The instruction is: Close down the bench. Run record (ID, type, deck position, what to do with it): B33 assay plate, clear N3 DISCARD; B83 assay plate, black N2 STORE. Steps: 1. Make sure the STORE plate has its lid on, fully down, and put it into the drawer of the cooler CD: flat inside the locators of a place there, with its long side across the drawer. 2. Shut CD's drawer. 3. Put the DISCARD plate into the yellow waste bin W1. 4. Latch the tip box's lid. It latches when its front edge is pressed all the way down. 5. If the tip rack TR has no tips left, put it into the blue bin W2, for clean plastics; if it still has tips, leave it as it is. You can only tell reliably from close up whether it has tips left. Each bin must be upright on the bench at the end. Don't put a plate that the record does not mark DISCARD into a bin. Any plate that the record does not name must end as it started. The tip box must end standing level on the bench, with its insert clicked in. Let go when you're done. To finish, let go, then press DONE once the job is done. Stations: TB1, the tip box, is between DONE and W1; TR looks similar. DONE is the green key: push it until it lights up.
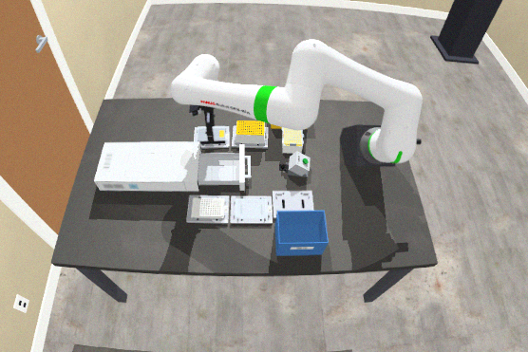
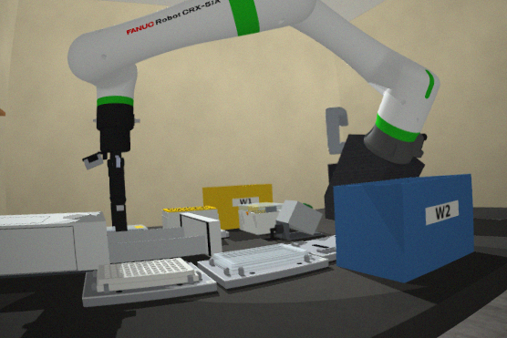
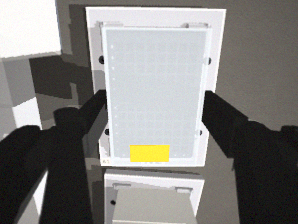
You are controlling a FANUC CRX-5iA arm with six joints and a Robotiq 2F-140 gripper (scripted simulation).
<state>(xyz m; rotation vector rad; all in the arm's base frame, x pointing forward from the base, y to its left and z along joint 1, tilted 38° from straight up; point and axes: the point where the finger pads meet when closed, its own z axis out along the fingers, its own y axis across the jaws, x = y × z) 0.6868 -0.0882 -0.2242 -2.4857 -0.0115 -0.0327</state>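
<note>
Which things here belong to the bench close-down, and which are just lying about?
Job: gripper shut on yellow-tagged plate, cooler drawer, clear plate, yellow bin, blue bin, tip box, green key.
Lying about: black pedestal, door, wall socket.

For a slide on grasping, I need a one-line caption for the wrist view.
Gripper closed on the long sides of a pale lidded plate with a yellow tag, over its white nest.
</note>
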